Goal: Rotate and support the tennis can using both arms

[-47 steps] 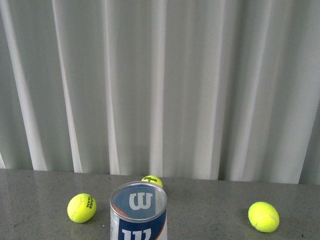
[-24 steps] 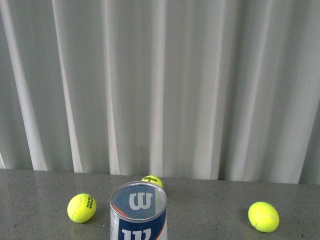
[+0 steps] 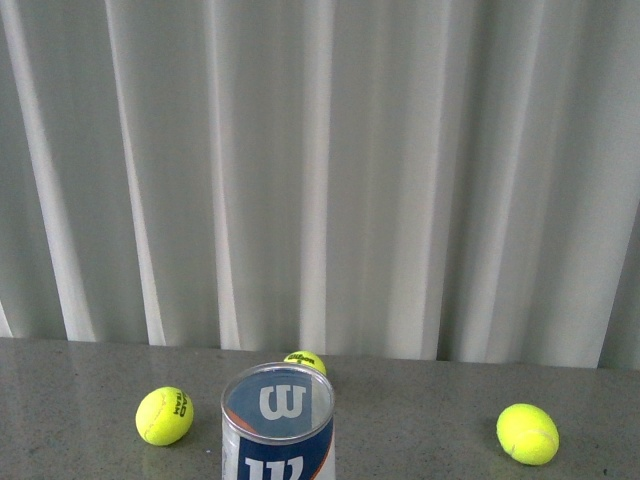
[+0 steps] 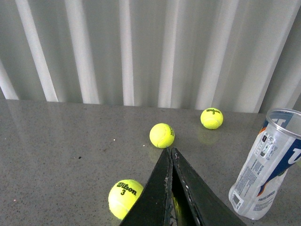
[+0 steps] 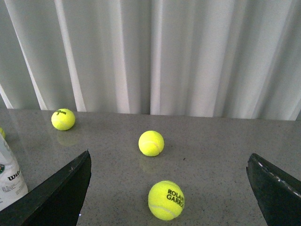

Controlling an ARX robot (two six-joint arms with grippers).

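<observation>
Around tennis can (image 3: 278, 425), yellow balls (image 3: 164, 415).

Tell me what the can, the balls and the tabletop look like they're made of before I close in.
The tennis can looks like clear, glossy plastic: its printed label shows through the wall, under a silvery, likely metal rim. The tennis balls look fuzzy and matte, probably felt. The table seems polished speckled grey stone or laminate; it faintly mirrors the balls.
</observation>
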